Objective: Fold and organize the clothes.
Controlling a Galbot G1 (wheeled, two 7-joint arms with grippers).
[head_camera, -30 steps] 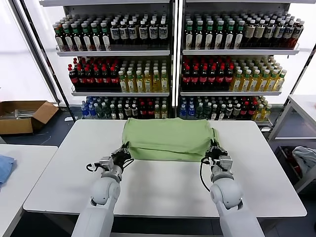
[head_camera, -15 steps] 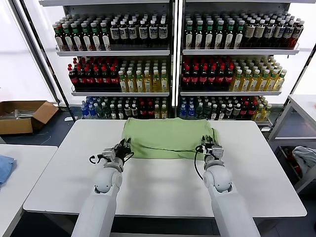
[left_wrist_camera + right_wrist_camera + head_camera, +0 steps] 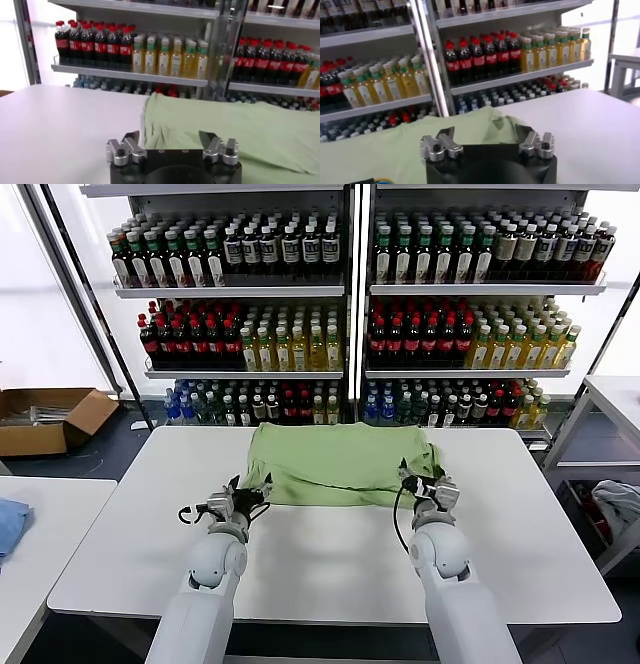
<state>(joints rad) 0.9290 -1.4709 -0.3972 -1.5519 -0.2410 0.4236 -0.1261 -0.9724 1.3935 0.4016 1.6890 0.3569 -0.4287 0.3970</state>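
The light green polo shirt (image 3: pixel 340 464) lies folded on the far half of the white table (image 3: pixel 330 564). It also shows in the left wrist view (image 3: pixel 225 130) and in the right wrist view (image 3: pixel 395 145). My left gripper (image 3: pixel 250 488) is open and empty just in front of the shirt's near left corner; its fingers (image 3: pixel 131 140) stand wide apart. My right gripper (image 3: pixel 421 479) is open and empty at the shirt's near right corner, with fingers (image 3: pixel 526 136) spread. Collar, buttons and patch are hidden.
Shelves of bottles (image 3: pixel 340 314) stand behind the table. A cardboard box (image 3: pixel 45 419) sits on the floor at far left. A blue cloth (image 3: pixel 8 524) lies on a side table at left. A grey-white garment (image 3: pixel 620 504) is at far right.
Both grippers held the shirt's near edge almost in place, then let go and opened. The shirt looks about as long front to back as before.
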